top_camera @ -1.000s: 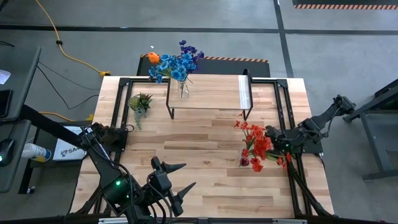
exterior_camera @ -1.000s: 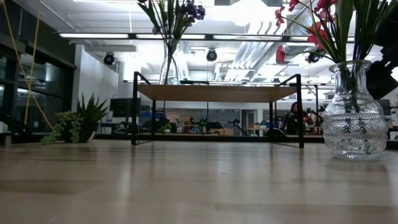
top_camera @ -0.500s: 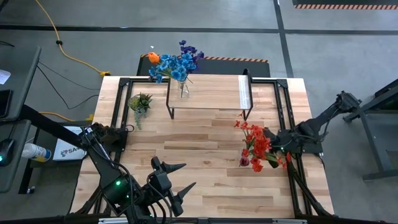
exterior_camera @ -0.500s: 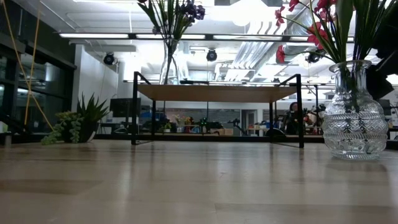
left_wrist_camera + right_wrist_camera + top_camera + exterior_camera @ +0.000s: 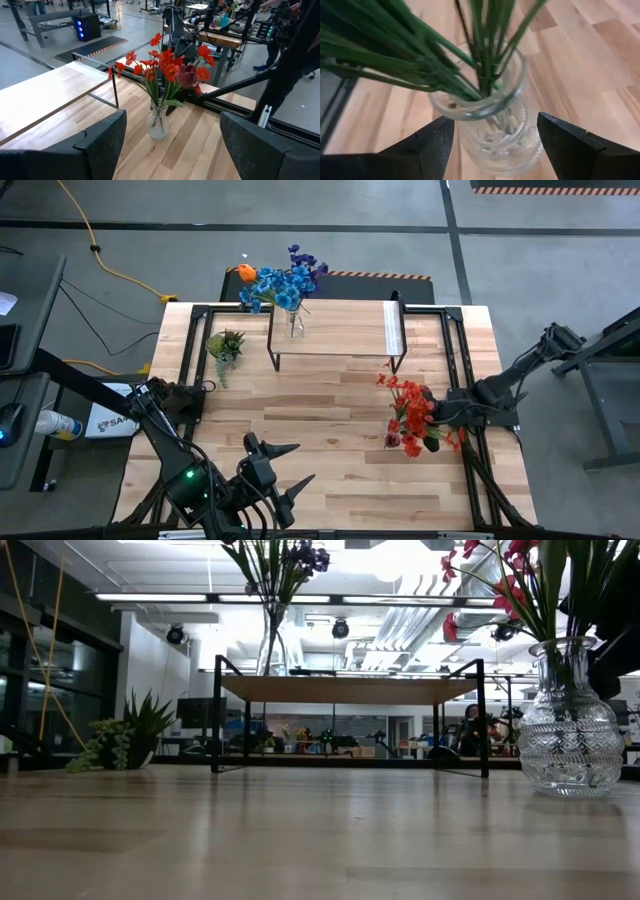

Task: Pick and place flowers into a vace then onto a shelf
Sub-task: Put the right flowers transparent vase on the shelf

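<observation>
In the high view, the left gripper rests at the near edge of the desk with its fingers spread apart and nothing between them. The right gripper reaches in from the desk's right side, just beside the red flowers standing in a glass vase on the desk. The shelf stands at the far edge of the desk; a second vase at its left end holds blue, purple and orange flowers. A small spiky plant sits on the desk near the shelf's left leg. In the low view, the round cut-glass vase stands on the desk at the right, green stems rising from its neck, with a dark part of the right arm just behind it. The shelf stands farther back. In the left wrist view, the red flowers in their vase stand ahead of that arm's open fingers. In the right wrist view, the two fingers stand apart on either side of the vase, not clamped on it. No readable writing shows on the vases.
</observation>
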